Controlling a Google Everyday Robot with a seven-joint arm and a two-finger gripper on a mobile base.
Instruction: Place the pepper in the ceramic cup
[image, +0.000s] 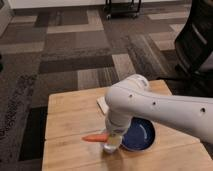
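The orange-red pepper (95, 137) sticks out level to the left from under my gripper (113, 136), which is shut on its thick end. The pale ceramic cup (112, 146) stands on the wooden table (70, 115) right below the gripper, and the gripper hides much of it. The pepper's held end is over the cup and its tip points left past the rim. My white arm (150, 107) reaches in from the right and covers the middle of the table.
A wide dark blue plate (140, 136) lies just right of the cup, touching or nearly so. A pale flat object (102, 104) lies behind the arm. A dark office chair (197, 45) stands at the right, beyond the table.
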